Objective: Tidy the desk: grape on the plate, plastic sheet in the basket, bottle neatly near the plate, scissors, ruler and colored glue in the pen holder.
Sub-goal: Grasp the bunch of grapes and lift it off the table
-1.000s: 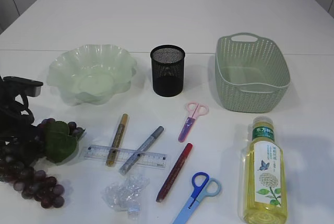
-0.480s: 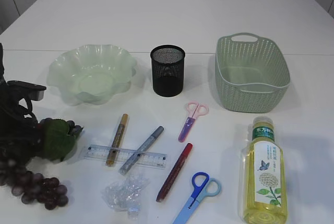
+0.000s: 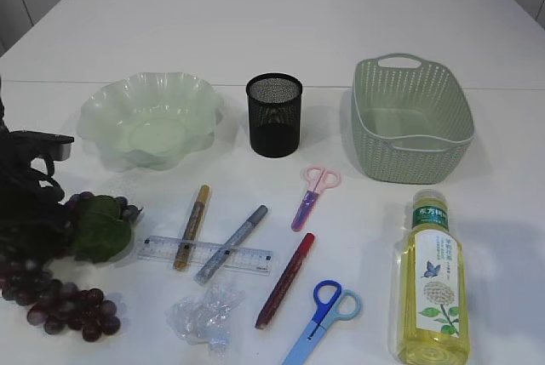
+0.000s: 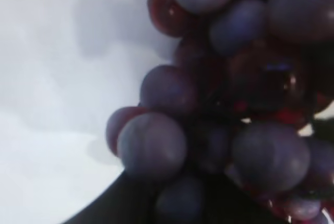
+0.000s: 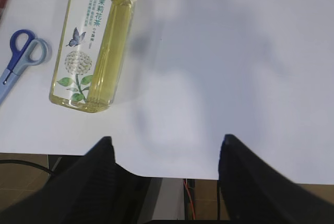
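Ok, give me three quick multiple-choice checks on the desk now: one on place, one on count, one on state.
1. Where does the ruler lie?
A. in the pen holder
B. on the table over two pens
C. in the basket

2. How many pairs of scissors are out?
A. one
B. two
C. three

3. How does the bottle stand?
A. upright
B. lying flat
C. inside the basket

Answers:
1 B, the gold pen and silver pen cross under it.
2 B, a pink pair and a blue pair.
3 B, its label faces up on the table.
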`<state>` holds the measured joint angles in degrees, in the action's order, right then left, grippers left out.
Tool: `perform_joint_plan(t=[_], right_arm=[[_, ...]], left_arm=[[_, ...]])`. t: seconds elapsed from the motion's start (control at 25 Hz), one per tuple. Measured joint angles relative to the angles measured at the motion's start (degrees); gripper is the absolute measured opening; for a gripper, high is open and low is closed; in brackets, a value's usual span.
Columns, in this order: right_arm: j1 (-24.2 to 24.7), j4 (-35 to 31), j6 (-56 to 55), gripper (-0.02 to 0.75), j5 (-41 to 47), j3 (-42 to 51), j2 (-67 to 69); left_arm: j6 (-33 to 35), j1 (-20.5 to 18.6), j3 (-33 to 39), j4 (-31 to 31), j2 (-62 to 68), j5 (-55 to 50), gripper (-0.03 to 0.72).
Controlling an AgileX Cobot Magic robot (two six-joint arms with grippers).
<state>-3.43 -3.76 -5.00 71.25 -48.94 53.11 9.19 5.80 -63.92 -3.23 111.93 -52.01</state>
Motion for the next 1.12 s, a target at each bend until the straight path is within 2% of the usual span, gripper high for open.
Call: perform_joint_plan(t=[0.32,1.12], right_arm=[[0.00,0.00,0.00,0.490,0.00,0.00,0.00],[0.00,0.00,0.00,0.490,0.00,0.00,0.00]], left_arm=[[-1.02,0.00,0.00,-3.73,-3.97,-6.23,0.110],[-4.86,0.00,0.00,-5.54,-18.53,-11.61,0.111]])
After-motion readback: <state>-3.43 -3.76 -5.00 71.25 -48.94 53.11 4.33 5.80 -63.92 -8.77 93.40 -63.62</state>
